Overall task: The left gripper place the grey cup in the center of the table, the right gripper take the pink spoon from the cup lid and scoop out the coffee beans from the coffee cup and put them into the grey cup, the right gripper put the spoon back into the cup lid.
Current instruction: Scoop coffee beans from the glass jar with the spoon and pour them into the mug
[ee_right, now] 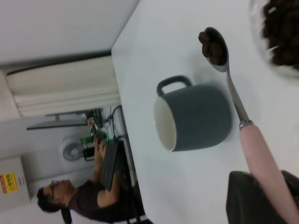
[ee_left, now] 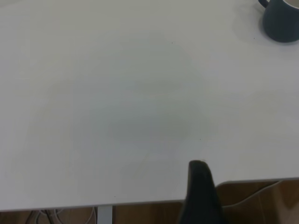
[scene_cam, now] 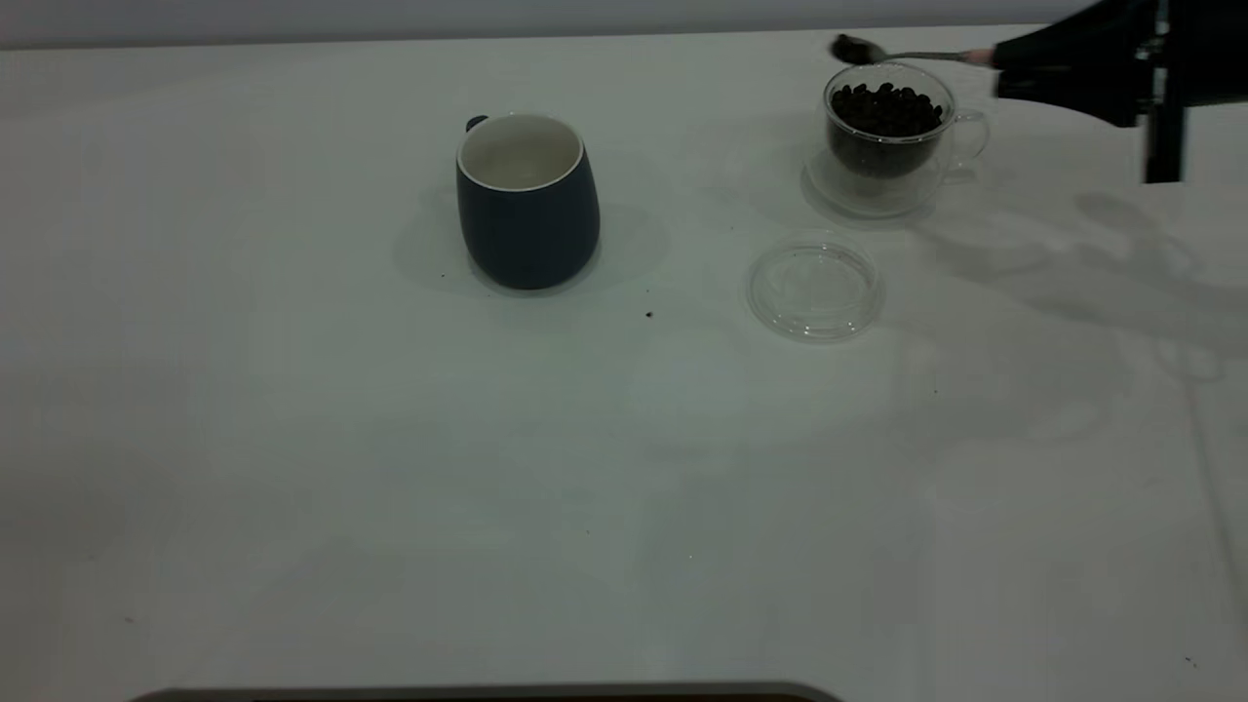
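Note:
The grey cup (scene_cam: 527, 200) stands upright and empty on the table's middle back; it also shows in the right wrist view (ee_right: 194, 116) and at a corner of the left wrist view (ee_left: 281, 19). The glass coffee cup (scene_cam: 887, 132) full of beans stands at the back right. My right gripper (scene_cam: 1014, 60) is shut on the pink spoon (ee_right: 261, 154); the spoon's bowl (scene_cam: 857, 49) holds a few beans (ee_right: 212, 45) and hovers just above the coffee cup's far rim. The clear cup lid (scene_cam: 815, 285) lies empty in front of the coffee cup. Only one finger (ee_left: 200, 191) of the left gripper shows, over the table edge.
A single stray bean (scene_cam: 648, 314) lies on the table between the grey cup and the lid. The white table (scene_cam: 390, 468) runs wide in front. A person sits at a desk beyond the table's end in the right wrist view (ee_right: 84, 196).

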{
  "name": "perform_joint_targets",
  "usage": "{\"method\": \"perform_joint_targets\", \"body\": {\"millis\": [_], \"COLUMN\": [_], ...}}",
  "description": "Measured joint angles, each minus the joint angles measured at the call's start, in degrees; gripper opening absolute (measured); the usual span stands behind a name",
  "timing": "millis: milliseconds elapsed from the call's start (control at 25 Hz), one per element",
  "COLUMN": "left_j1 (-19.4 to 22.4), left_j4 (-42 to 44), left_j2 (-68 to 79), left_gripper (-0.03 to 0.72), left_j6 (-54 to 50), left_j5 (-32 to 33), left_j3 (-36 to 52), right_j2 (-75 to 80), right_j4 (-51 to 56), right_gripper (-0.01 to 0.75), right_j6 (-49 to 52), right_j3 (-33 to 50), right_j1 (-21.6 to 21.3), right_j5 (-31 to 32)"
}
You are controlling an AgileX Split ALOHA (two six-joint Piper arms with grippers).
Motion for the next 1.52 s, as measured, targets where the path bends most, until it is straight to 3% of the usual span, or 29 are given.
{"method": "perform_joint_targets", "body": {"millis": [440,760,1160,1520], "left_j1": [0.0,0.0,0.0,0.0], "left_j4": [0.0,0.0,0.0,0.0], "left_j2": [0.0,0.0,0.0,0.0], "left_gripper": [0.586,0.586,0.586,0.586], "left_j6": [0.0,0.0,-0.11,-0.11], "left_j5": [0.0,0.0,0.0,0.0], "left_j3": [0.0,0.0,0.0,0.0], "right_j2": [0.0,0.16,0.2,0.14], "right_j4": [7.76,11.28,12.32,12.38], "right_gripper": [0.101,0.101,0.101,0.101], "right_j6": [0.39,-1.41,-8.22,-27.36], "right_j3": [0.0,-0.19,-1.62,-1.62], "right_j1": [14.71,23.94,27.45,29.47], "right_j5": [-0.27,-9.79,-17.58,-21.67]}}
